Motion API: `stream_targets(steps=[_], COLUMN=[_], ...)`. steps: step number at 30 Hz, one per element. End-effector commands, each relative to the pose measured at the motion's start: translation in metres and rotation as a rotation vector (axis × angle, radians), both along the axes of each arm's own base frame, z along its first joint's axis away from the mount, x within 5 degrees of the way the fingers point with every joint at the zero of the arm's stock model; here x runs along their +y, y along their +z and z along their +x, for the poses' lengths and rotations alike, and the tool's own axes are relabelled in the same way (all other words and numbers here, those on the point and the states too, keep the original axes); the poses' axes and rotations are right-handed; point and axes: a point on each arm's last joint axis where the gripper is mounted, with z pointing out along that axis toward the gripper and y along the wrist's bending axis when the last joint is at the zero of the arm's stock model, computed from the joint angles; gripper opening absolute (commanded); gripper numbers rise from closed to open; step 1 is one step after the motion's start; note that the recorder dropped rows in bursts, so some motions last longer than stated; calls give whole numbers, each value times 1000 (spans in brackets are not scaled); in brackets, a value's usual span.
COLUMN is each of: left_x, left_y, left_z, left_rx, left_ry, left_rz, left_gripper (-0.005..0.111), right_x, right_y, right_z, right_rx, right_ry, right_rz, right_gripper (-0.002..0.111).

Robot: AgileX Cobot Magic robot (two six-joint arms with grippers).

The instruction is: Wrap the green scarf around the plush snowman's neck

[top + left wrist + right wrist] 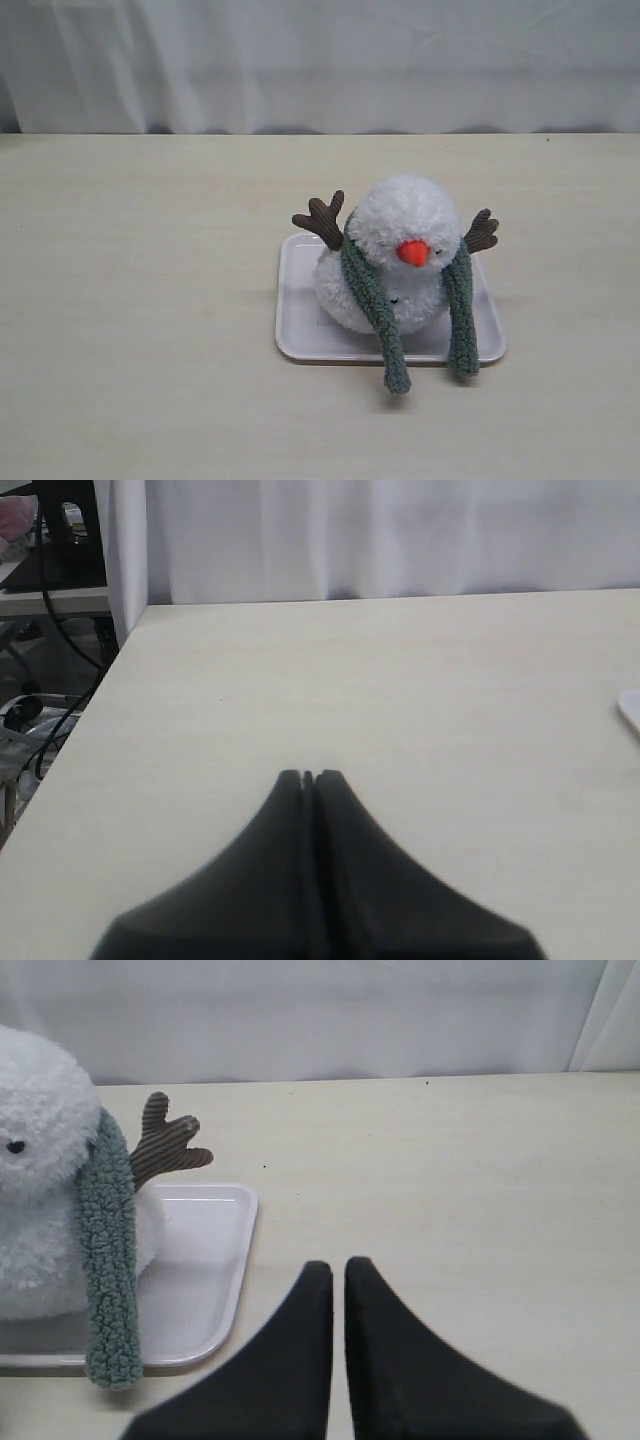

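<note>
The plush snowman (400, 250) sits on a white tray (300, 330) in the middle of the table, its head tipped forward and its brown twig arms raised. The green scarf (375, 300) lies round the back of its neck, and both ends hang down the front past the tray's near edge. Neither gripper shows in the exterior view. My left gripper (308, 776) is shut and empty over bare table, far from the toy. My right gripper (338, 1266) is shut and empty beside the tray (215, 1260), with the snowman (40, 1170) and one scarf end (110, 1260) off to its side.
A white curtain hangs behind the table. The table's edge (95, 700) shows in the left wrist view, with cables and equipment beyond it. A corner of the tray (630, 710) shows at that view's margin.
</note>
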Motion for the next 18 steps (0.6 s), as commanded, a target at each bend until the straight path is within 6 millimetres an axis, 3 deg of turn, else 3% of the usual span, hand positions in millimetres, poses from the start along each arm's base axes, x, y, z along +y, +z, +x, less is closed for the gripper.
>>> stream_targets(steps=[1,18], left_x=[0,-1], left_y=[0,0], left_z=[0,0], left_rx=[-11,-8], left_ry=[-5,-25], left_rz=[-5,-5], left_gripper=[0,0], right_x=[-1,-1], right_y=[-1,-1], right_z=[0,0], right_rx=[3,3], right_ry=[-8,-8], right_rz=[-17,-17], right_gripper=[4,4])
